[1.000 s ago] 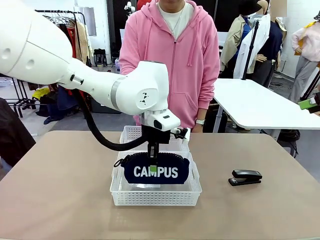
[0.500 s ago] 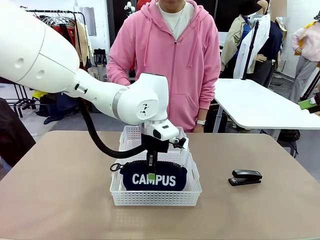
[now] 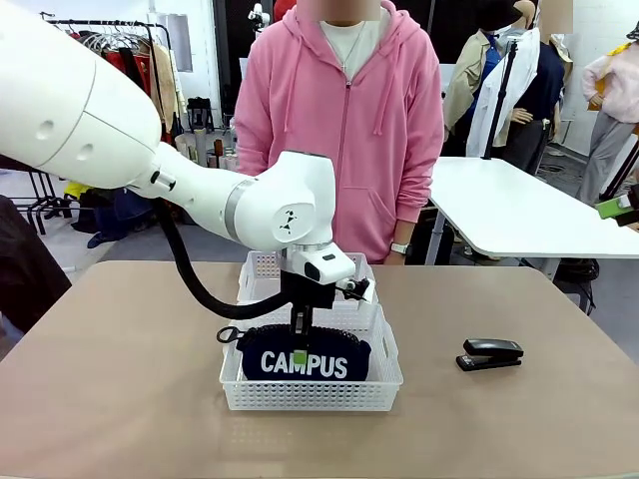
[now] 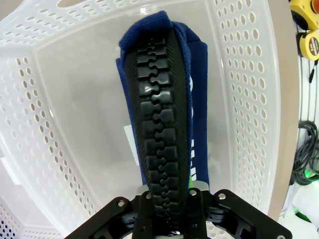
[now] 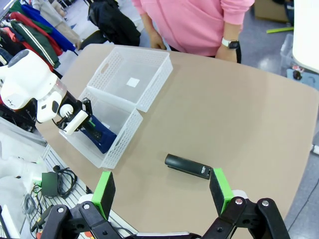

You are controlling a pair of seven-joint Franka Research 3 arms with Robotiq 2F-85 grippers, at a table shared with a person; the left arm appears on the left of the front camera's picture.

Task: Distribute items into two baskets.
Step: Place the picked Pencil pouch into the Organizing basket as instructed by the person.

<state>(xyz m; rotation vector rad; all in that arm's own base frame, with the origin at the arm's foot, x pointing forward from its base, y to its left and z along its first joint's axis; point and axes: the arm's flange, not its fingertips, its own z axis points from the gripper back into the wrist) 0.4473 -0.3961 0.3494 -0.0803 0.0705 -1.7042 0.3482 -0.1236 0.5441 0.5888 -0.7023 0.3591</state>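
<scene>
The left end effector [image 3: 300,343] [image 4: 167,201] is clamped narrowly on the zip edge of the CAMPUS pouch [image 3: 305,362] [image 4: 159,114], which is stood inside the nearer basket [image 3: 312,397]. The right end effector [image 5: 162,190] is spread wide and empty, high over the worktop [image 3: 120,379], where the stapler [image 3: 490,353] [image 5: 188,167] is seen lying.

The tool [image 4: 168,199] apparently pinches the navy pouch [image 4: 160,114] inside a white basket [image 4: 45,139].

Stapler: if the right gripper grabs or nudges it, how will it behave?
The stapler looks rigid, so it should lift as one piece. Lying flat and low on the smooth table, it would probably slide rather than tip if nudged. Its upper arm might lift away from the base if pinched unevenly.
</scene>
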